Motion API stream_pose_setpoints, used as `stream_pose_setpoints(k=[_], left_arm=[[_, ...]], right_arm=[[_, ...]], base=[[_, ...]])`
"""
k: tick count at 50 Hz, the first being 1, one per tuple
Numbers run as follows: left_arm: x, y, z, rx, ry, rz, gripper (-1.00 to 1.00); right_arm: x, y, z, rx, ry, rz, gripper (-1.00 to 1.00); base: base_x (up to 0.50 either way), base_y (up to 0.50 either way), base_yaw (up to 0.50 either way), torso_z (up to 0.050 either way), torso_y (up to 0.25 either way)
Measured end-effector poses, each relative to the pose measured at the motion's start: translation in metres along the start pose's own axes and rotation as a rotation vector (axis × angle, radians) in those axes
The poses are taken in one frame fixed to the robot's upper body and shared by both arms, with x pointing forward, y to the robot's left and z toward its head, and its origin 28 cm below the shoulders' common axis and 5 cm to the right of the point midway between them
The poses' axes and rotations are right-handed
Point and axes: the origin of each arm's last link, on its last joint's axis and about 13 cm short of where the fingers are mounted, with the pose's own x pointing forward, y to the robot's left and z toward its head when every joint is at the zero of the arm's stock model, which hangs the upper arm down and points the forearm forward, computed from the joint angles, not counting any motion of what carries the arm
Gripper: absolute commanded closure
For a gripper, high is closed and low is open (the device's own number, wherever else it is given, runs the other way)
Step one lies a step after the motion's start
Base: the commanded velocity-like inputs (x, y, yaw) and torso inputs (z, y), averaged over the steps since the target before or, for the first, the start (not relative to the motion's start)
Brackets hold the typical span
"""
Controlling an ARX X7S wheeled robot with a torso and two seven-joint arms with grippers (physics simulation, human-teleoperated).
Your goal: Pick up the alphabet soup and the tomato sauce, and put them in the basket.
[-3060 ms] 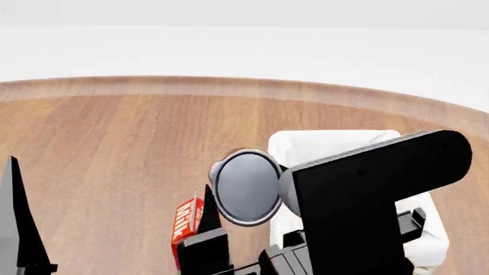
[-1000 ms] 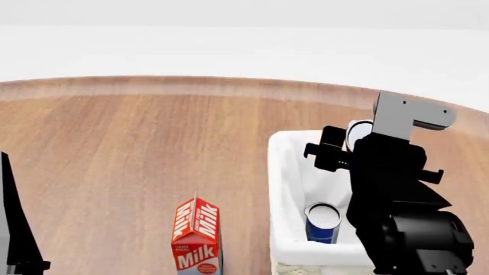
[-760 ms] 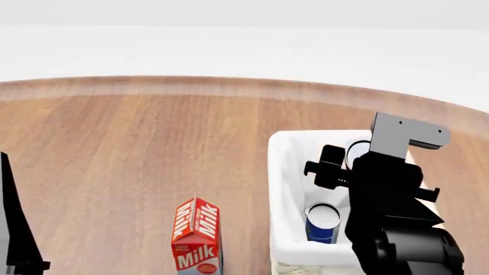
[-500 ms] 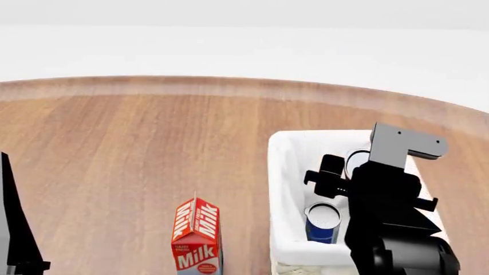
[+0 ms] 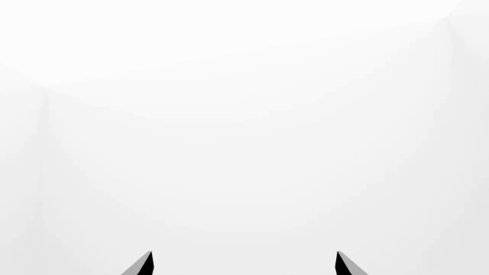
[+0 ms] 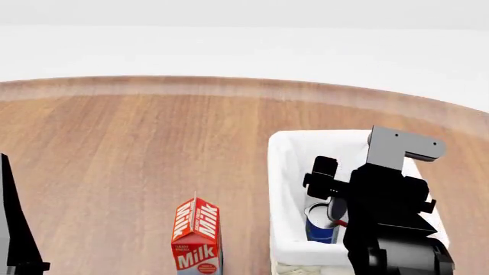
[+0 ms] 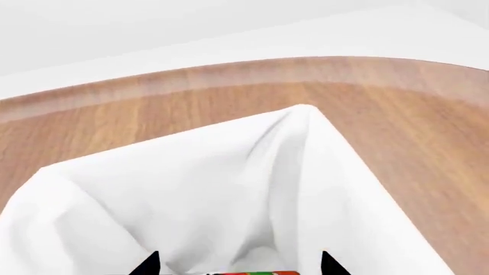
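Tomato sauce (image 6: 337, 210) lower inside basket (image 6: 284, 172)

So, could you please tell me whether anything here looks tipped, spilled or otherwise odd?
The tomato sauce is tipped, leaning against the alphabet soup. The alphabet soup stands upright inside the basket, the milk carton stands upright on the table, and nothing is spilled.

Tomato sauce (image 7: 256, 273) cut by frame edge; right pincer (image 6: 338, 209) grip probably hidden
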Motion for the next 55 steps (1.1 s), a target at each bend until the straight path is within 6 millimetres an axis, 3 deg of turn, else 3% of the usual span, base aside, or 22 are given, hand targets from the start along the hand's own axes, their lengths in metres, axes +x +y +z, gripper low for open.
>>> stream_pose_setpoints(k=[20,40,55], left_arm=[[-0.001,0.0,-0.001,-0.001,0.002,0.0,-1.0],[0.0,0.0,-0.001,-0.001,0.0,-0.001,-1.0],[0.0,-0.001,-0.001,-0.002,0.001,-0.003,-1.0]], right_arm=[[-0.001,0.004,0.007,-0.008,-0.103,0.032,-1.0],[-0.016,0.014,0.039,-0.007,-0.472,0.111,-1.0],[-0.044,0.026,0.073,0.04,-0.773,0.166,-1.0]], base=[[0.0,0.0,0.0,0.0,0.0],[0.0,0.0,0.0,0.0,0.0],[0.0,0.0,0.0,0.0,0.001]])
